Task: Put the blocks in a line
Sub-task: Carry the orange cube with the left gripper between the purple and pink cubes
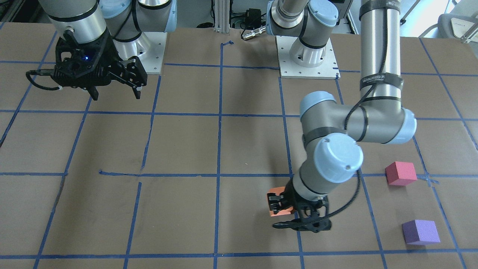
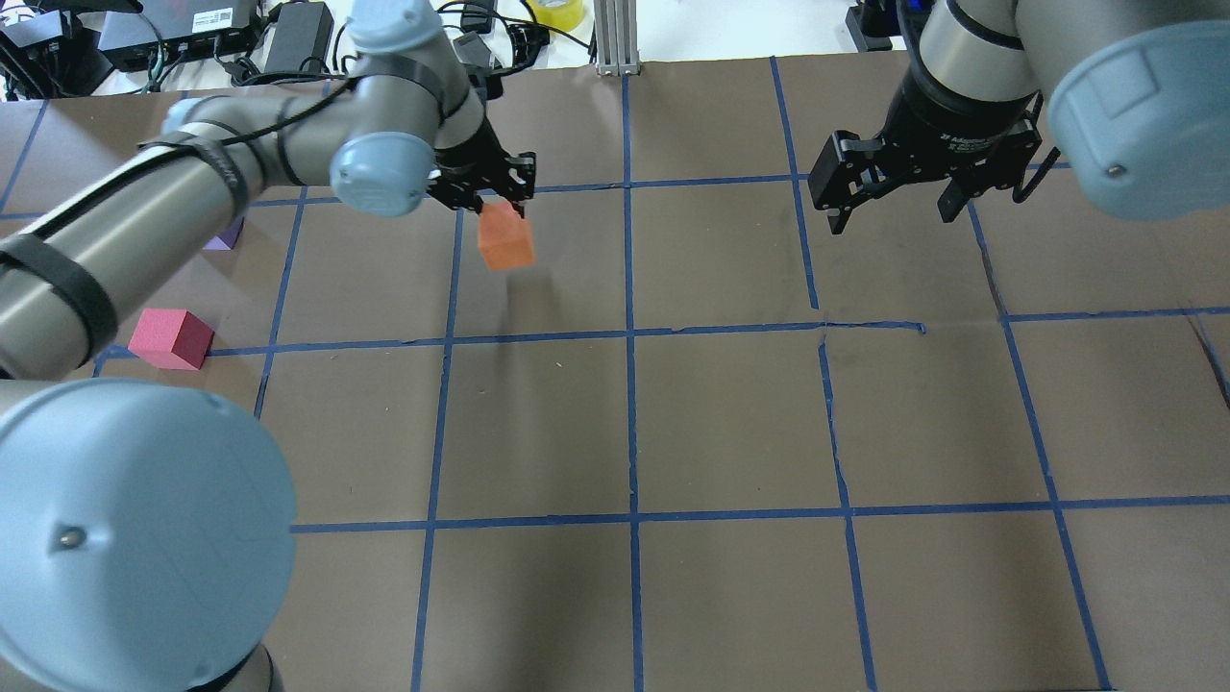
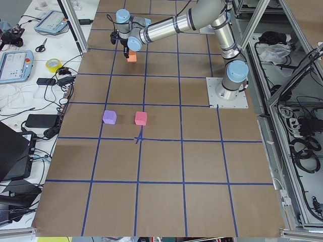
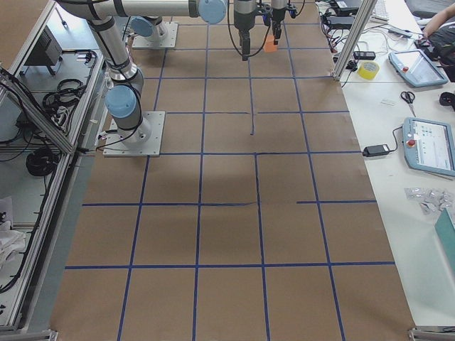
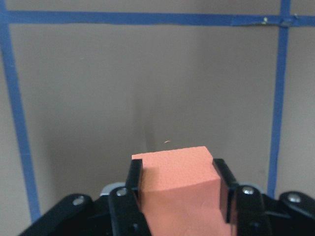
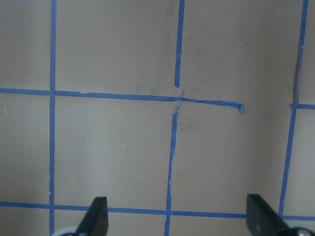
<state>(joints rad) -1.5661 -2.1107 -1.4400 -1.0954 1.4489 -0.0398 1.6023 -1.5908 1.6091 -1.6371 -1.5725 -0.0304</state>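
My left gripper (image 2: 500, 205) is shut on the orange block (image 2: 505, 242) and holds it a little above the table, near the far edge. The left wrist view shows the orange block (image 5: 176, 183) clamped between both fingers. The pinkish-red block (image 1: 400, 173) and the purple block (image 1: 420, 231) rest on the table on my left side, apart from each other. In the overhead view the pinkish-red block (image 2: 171, 338) is clear and the purple block (image 2: 229, 235) is mostly hidden behind my left arm. My right gripper (image 2: 898, 213) is open and empty, hovering over the right half.
Brown paper with a blue tape grid (image 2: 631, 332) covers the table. Both arm bases (image 1: 308, 56) stand on white plates at the robot's edge. Cables, power bricks and a yellow tape roll (image 2: 557, 12) lie beyond the far edge.
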